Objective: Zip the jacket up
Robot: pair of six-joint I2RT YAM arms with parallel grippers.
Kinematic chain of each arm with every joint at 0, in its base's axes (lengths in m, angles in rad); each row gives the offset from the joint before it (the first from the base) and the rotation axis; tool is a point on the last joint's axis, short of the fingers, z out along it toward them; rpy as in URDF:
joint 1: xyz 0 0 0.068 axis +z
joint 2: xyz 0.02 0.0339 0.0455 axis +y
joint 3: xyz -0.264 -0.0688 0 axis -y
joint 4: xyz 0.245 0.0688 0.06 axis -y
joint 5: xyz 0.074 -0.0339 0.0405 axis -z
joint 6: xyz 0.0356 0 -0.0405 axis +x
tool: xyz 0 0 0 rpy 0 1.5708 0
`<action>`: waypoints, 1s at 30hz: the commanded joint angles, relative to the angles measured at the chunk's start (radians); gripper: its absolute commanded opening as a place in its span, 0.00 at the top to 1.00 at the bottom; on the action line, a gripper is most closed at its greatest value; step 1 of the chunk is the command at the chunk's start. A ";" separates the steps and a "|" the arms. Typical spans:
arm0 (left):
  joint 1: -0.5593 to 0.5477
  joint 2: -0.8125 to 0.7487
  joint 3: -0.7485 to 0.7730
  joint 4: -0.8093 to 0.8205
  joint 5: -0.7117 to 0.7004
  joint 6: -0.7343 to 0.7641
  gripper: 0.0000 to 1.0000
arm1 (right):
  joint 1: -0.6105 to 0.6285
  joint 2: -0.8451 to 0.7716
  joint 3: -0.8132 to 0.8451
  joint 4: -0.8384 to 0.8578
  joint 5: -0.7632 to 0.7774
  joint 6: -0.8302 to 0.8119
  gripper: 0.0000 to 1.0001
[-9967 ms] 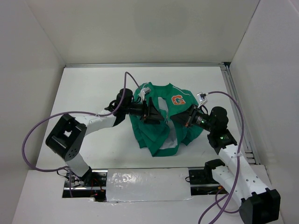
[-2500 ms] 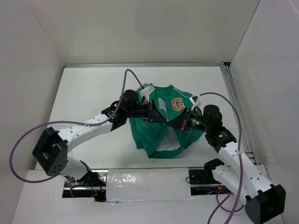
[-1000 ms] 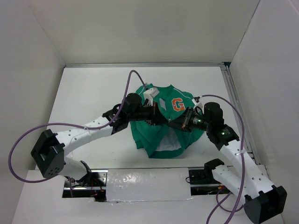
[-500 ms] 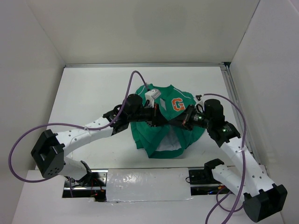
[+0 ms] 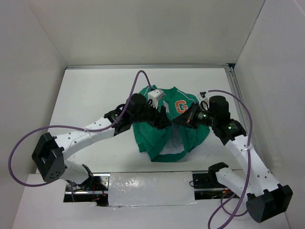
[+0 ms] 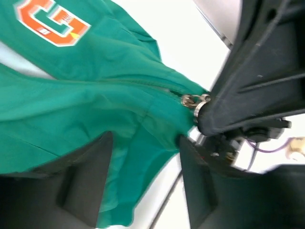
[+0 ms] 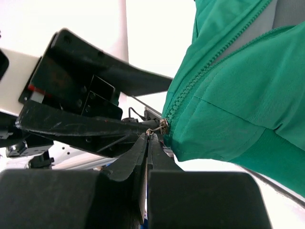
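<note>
The green jacket lies bunched in the middle of the table, its orange G patch facing up and pale lining showing at the hem. My two grippers meet over its front. The left gripper is open; in the left wrist view its fingers stand wide apart over loose green fabric. My right gripper is shut on the small metal zipper pull at the joined end of the zipper teeth. The same pull shows in the left wrist view against the right gripper's black tip.
White walls close in the table on three sides. A metal rail runs along the right edge. Purple cables loop above both arms. A silver taped strip lies at the near edge between the arm bases.
My left gripper has gone from shut to open, letting go of the jacket fabric. The right gripper has stayed shut on the pull and barely moved.
</note>
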 commanded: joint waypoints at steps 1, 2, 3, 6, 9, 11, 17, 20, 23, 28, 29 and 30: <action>-0.005 -0.013 0.053 -0.004 -0.080 0.120 0.28 | -0.007 -0.032 0.061 0.005 -0.016 -0.032 1.00; -0.007 -0.019 0.052 -0.004 -0.091 0.124 0.26 | -0.009 -0.031 0.062 0.007 -0.020 -0.033 1.00; -0.008 -0.024 0.043 0.002 -0.097 0.140 0.22 | -0.009 -0.028 0.062 0.008 -0.032 -0.032 1.00; -0.029 -0.070 -0.003 0.065 -0.091 0.192 0.18 | -0.014 -0.009 0.053 0.028 -0.059 -0.016 1.00; -0.089 -0.122 -0.071 0.172 -0.177 0.290 0.03 | -0.021 0.015 0.050 0.042 -0.096 0.004 1.00; -0.138 -0.137 -0.105 0.225 -0.249 0.360 0.03 | -0.027 0.014 0.051 0.045 -0.105 0.013 1.00; -0.218 -0.133 -0.171 0.415 -0.364 0.486 0.22 | -0.056 0.004 0.047 0.071 -0.130 0.062 1.00; -0.241 -0.101 -0.183 0.481 -0.447 0.586 0.25 | -0.063 0.003 0.039 0.100 -0.167 0.092 1.00; -0.246 -0.071 -0.182 0.536 -0.462 0.626 0.29 | -0.064 0.001 0.041 0.106 -0.168 0.102 1.00; -0.249 -0.044 -0.188 0.627 -0.436 0.666 0.40 | -0.067 -0.008 0.027 0.131 -0.190 0.125 1.00; -0.250 -0.036 -0.186 0.625 -0.435 0.672 0.43 | -0.072 -0.006 0.025 0.132 -0.197 0.131 1.00; -0.250 -0.033 -0.188 0.633 -0.438 0.681 0.46 | -0.076 -0.009 0.021 0.140 -0.197 0.136 1.00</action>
